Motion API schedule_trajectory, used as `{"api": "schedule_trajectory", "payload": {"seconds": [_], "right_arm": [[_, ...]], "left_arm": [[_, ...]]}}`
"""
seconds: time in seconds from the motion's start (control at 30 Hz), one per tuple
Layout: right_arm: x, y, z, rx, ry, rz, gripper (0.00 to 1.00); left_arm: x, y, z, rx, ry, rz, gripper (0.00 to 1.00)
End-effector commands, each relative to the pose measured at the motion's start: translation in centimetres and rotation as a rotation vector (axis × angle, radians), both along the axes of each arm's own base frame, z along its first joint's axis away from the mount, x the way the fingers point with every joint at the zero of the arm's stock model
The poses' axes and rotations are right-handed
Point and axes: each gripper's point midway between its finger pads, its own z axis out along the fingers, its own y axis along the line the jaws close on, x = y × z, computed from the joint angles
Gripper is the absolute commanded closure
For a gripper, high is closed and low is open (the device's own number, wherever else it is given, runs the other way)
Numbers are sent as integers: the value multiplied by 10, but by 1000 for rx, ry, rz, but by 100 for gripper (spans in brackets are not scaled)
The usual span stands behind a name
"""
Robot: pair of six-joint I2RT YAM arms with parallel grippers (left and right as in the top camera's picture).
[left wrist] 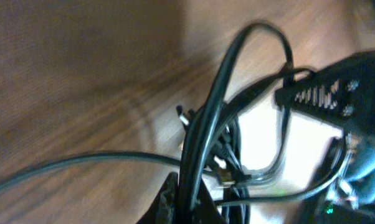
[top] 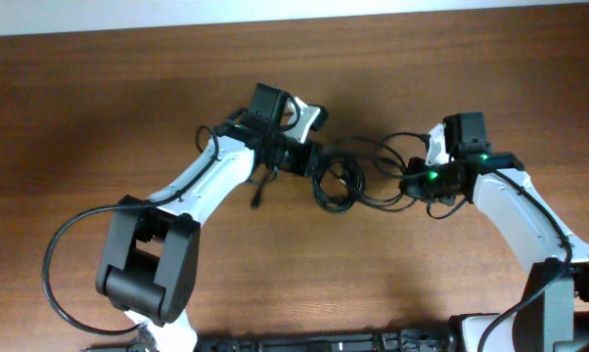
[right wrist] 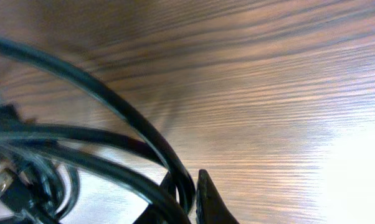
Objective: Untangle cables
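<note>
cables (top: 341,184) sat mid table (top: 99,88), loops crossed in one clump; untangling barely begun. left gripper (top: 314,158) at clump's 9 o'clock, seemingly closed on cables. right gripper (top: 410,183) at 3 o'clock, likewise clamped. all separating left.

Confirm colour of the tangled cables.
Black cables; the right wrist view shows it best.

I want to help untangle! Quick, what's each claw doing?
Left claw: closed on a cable.
Right claw: looks closed on a cable too.
</note>
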Motion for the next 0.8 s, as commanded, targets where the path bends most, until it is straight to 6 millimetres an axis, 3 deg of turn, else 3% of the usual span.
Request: {"api": "schedule_trajectory", "payload": {"seconds": [0.0,0.07,0.13,0.2,0.27,0.3,0.37,0.4,0.43,0.57,0.67,0.77], "right_arm": [[0,-103,-2,-519,18,-207,96],[23,-111,19,-557,-61,-242,96],[54,-112,53,-548,-167,-273,96],[79,-113,89,-537,-263,-299,95],[99,-112,123,-522,-346,-310,72],[103,-106,130,-497,-360,-288,68],[99,-74,125,-375,-337,-90,53],[81,-47,113,-260,-267,44,43],[68,-38,106,-221,-221,98,41],[22,-7,85,-37,-45,169,39],[9,4,73,39,11,146,39],[3,6,58,95,93,-27,39]], "left_arm": [[36,56,5,195,-125,146,100],[30,51,20,150,-157,89,100],[18,37,42,53,-191,-11,100],[12,37,49,37,-184,-22,100],[8,39,46,48,-164,-20,100],[8,41,44,61,-162,-15,100],[8,41,44,61,-159,-15,100],[8,40,44,61,-160,-16,100],[8,40,44,60,-160,-16,100],[3,32,51,1,-149,-45,100],[-3,15,70,-136,-157,-107,100],[-8,2,89,-254,-155,-151,100]]}}
